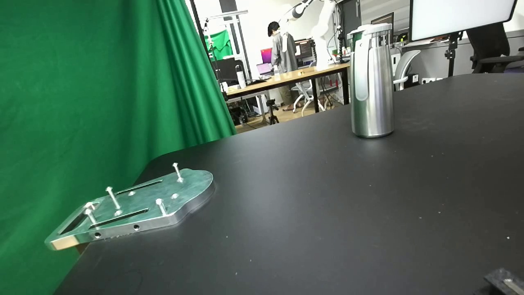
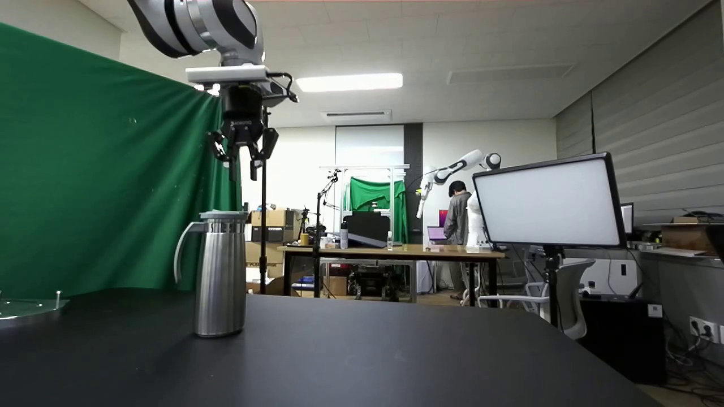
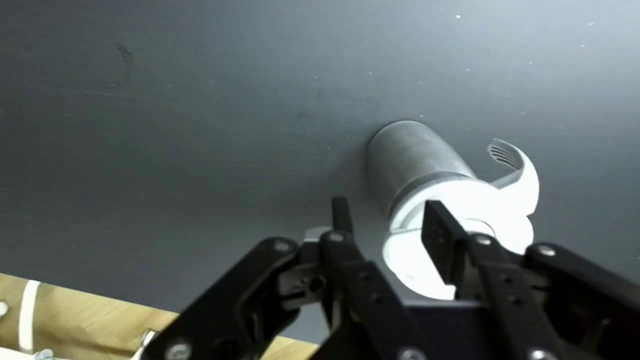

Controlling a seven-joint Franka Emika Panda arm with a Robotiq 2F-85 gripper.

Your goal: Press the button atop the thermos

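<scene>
The thermos is a steel cylinder with a pale lid and side handle. It stands upright on the black table in both exterior views (image 1: pixel 378 94) (image 2: pixel 220 282) and shows from above in the wrist view (image 3: pixel 412 150). Its lid (image 3: pixel 415 260) is overexposed there. A round outline on the lid, seemingly the button (image 3: pixel 481 226), is partly covered by a finger. My gripper (image 2: pixel 244 171) points down above the thermos, apart from the lid. In the wrist view my gripper (image 3: pixel 387 212) is open with nothing between its fingers; the right finger overlaps the lid.
A metal plate with upright bolts (image 1: pixel 151 200) lies at the black table's (image 1: pixel 311 213) edge by a green curtain (image 1: pixel 90 82). It also shows in an exterior view (image 2: pixel 31 308). A light panel (image 2: pixel 548 203) stands beyond the table. A dark object (image 1: pixel 505 280) sits at a corner.
</scene>
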